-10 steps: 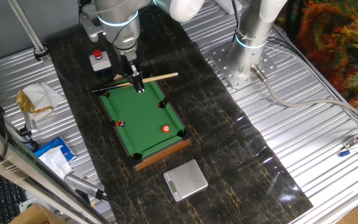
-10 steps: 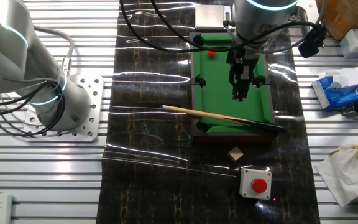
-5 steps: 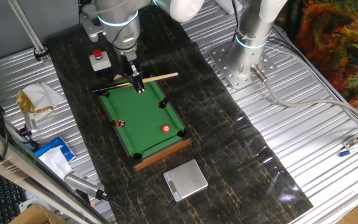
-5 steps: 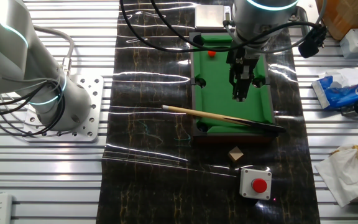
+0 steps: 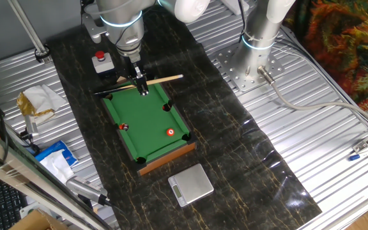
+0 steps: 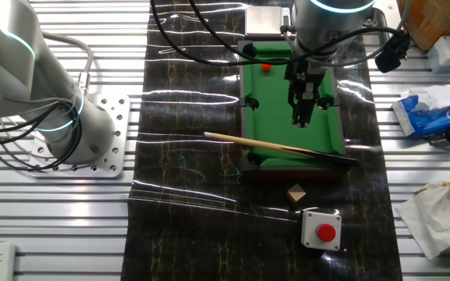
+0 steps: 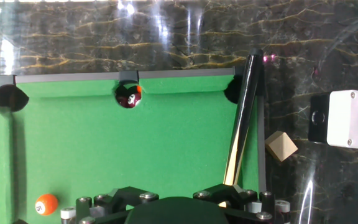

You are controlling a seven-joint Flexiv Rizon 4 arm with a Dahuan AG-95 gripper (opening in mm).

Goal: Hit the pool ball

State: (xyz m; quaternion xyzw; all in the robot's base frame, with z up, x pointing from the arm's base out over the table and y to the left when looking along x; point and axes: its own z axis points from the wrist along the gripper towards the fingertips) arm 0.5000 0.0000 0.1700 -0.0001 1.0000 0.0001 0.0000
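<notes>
The pool ball [image 5: 170,132], red with a white spot, sits on the green felt of the mini pool table [image 5: 147,121] near the corner pocket at the end away from the arm; in the other fixed view you see it [image 6: 266,68] as a small red dot close to the far rail. In the hand view it [image 7: 46,203] shows orange-red at the lower left, well apart from the darker ball [image 7: 129,96] that rests against the middle pocket of the long rail. The gripper [image 5: 144,88] hangs over the opposite end of the felt, just beside the cue [image 5: 147,81], which lies across that end of the table with its dark butt past the rail. The fingers are parted wide, and they do not touch the cue.

The mini table rests on a dark marble-patterned mat [image 5: 222,140] laid over a ribbed metal bench [image 5: 337,147]. You also have a red push-button box [image 6: 320,229], a small wooden block [image 6: 294,193], a pocket scale [image 5: 191,184], crumpled paper [image 5: 38,101] and the arm's own base [image 6: 92,136] around it.
</notes>
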